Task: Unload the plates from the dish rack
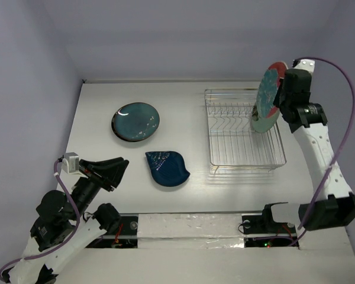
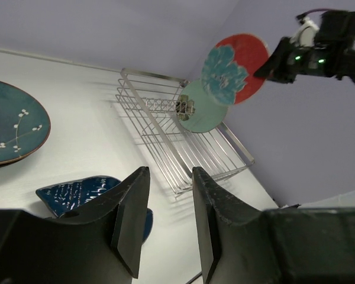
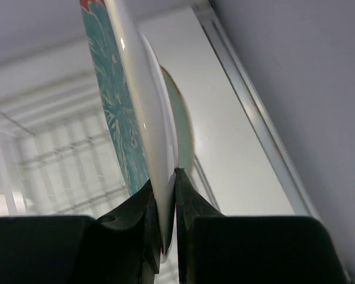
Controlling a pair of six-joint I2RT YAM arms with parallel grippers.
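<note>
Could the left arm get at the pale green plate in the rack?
Probably not yet: the pale green plate stands at the dish rack's right side, and the right hand holds the red plate close over it.

You're looking at a white tabletop [image 1: 100,189] boxed in by plain pale lavender walls [image 1: 165,35] at the back and on both sides. The light is soft and even, leaving only faint shadows on the surface. Along your near edge runs a shiny, crinkled silver strip [image 1: 189,228] catching some glare
</note>
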